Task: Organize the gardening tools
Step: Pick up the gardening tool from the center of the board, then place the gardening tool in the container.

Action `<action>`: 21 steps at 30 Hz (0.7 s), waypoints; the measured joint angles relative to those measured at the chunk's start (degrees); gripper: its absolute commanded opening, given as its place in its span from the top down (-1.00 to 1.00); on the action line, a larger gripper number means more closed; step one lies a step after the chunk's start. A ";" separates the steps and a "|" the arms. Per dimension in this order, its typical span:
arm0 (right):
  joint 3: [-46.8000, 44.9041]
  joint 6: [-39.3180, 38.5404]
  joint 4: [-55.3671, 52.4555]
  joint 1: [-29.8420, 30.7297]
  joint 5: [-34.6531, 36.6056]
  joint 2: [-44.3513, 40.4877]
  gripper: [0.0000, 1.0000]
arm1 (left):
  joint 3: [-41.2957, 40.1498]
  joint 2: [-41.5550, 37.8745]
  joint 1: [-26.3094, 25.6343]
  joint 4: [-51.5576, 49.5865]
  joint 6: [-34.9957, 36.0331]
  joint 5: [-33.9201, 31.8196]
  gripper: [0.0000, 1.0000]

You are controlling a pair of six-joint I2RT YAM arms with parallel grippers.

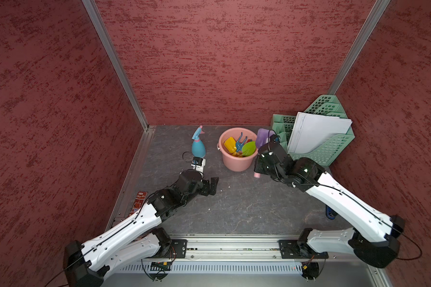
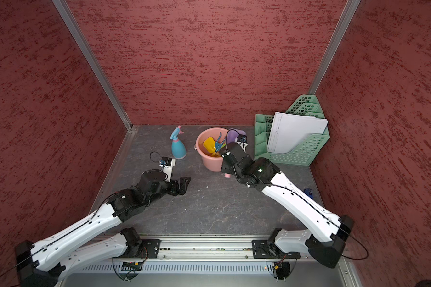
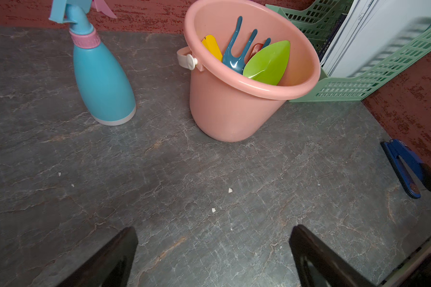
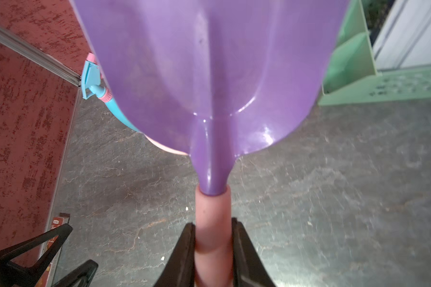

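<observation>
- While the right gripper (image 4: 213, 238) clamps tight on the smooth, rounded pink handle (image 4: 213, 218), the purple spade (image 4: 209, 74) rides clear above the worktop (image 1: 234, 203). Its glossy, dished plastic blade fans out wide, with a ridge down the middle.
- In both top views the spade's blade sits right by the rim of the pink bucket (image 1: 237, 164), on the side toward the green mesh rack (image 1: 334, 151). Whether it overhangs the rim, I can't tell.
- The handle's blunt end pokes out behind the gripper.
- Over to the left gripper (image 3: 213, 229): spread wide, nothing between its black wedge-shaped fingers, well above bare worktop in front of bottle and bucket.
- The spray bottle (image 1: 198, 146) stands upright on the left arm's side of the bucket, near it but not touching. It has a teardrop blue body, a ribbed pink collar, a pink trigger and a pale band at the base.
- The bucket is smooth, tapered plastic with a rolled rim and a white handle peg.
- Inside it stand the flat yellow scoop (image 3: 212, 47), the blue fork (image 3: 235, 52) with three prongs up, and the leaf-shaped, shiny green trowel (image 3: 268, 63). A sliver of the red trowel (image 3: 255, 48) shows behind them, mostly hidden.
- The rack, all square perforations, holds white sheets (image 1: 319, 134) upright in the back corner.
- The worktop is dark grey and stone-patterned with pale veins and a few white crumbs, and the walls are rough red.
- A blue stapler-like item (image 3: 403, 164) lies by the right-hand wall, and a red packet (image 1: 138, 202) lies along the opposite edge.
</observation>
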 measured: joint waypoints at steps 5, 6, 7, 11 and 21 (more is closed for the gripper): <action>6.01 -9.77 8.41 -3.13 0.50 10.67 1.00 | 2.97 4.59 2.38 1.79 0.81 6.23 -0.99; 7.15 -11.65 10.64 -3.80 0.55 13.14 1.00 | 3.26 5.33 2.78 2.47 0.90 7.39 -0.99; 7.98 -13.40 12.79 -4.44 0.59 15.45 1.00 | 3.41 5.99 3.17 3.08 0.92 8.50 -0.99; 9.16 -18.67 19.02 -6.23 0.68 22.10 1.00 | 3.45 8.00 4.26 4.22 0.85 11.61 -0.99; 8.92 -23.47 31.17 -10.01 0.63 28.48 1.00 | 3.45 9.27 5.64 5.81 0.76 14.12 -0.99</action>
